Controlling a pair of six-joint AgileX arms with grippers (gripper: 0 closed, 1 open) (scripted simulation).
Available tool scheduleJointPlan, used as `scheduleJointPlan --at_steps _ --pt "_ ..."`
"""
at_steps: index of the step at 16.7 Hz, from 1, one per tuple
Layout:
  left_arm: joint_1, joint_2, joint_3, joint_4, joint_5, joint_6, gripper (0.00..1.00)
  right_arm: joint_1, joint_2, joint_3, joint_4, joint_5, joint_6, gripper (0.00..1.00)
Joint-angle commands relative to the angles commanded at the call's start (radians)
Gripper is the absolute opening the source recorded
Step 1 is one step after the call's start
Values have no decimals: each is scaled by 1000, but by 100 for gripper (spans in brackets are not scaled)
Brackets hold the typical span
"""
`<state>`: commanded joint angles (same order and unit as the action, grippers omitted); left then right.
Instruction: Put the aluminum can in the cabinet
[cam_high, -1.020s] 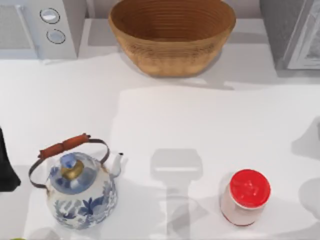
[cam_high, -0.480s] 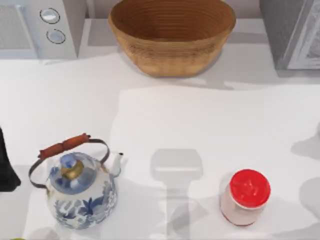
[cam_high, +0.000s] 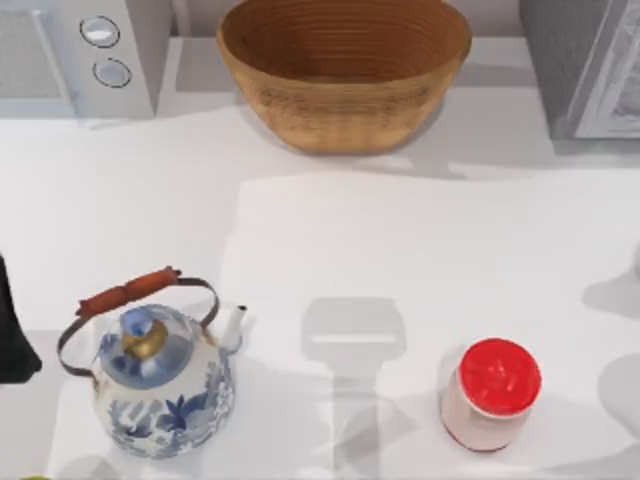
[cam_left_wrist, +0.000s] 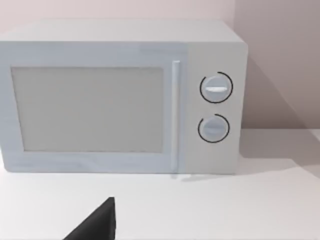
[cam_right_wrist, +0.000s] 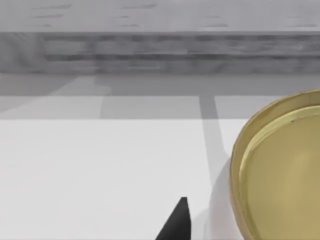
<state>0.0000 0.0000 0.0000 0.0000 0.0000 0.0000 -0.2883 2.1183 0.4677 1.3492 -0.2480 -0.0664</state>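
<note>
In the right wrist view a round gold-coloured metal top with a raised rim (cam_right_wrist: 280, 170) stands on the white counter; it looks like the aluminum can seen from above. A dark part of my right gripper (cam_right_wrist: 176, 224) hangs just beside it, apart from it. The grey cabinet (cam_high: 590, 70) stands at the table's back right corner, and its grey wood-grain front (cam_right_wrist: 150, 50) runs behind the can. My left arm (cam_high: 10, 335) is parked at the table's left edge, and a dark part of my left gripper (cam_left_wrist: 97, 225) faces the microwave.
A wicker basket (cam_high: 345, 70) sits at the back centre and a white microwave (cam_high: 85, 55) at the back left. A blue-and-white kettle (cam_high: 160, 375) stands at the front left, a red-lidded jar (cam_high: 490, 395) at the front right.
The shadows at the top view's right edge have hardly changed. The kettle, jar, basket and left arm have not moved.
</note>
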Motion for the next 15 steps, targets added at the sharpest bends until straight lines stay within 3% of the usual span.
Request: scheduleJointPlan --at_steps 8,15 --pt "0 0 0 0 0 0 100 -11 -19 12 -23 1 4 0" --pt "0 0 0 0 0 0 100 -18 -299 116 -373 -3 9 0"
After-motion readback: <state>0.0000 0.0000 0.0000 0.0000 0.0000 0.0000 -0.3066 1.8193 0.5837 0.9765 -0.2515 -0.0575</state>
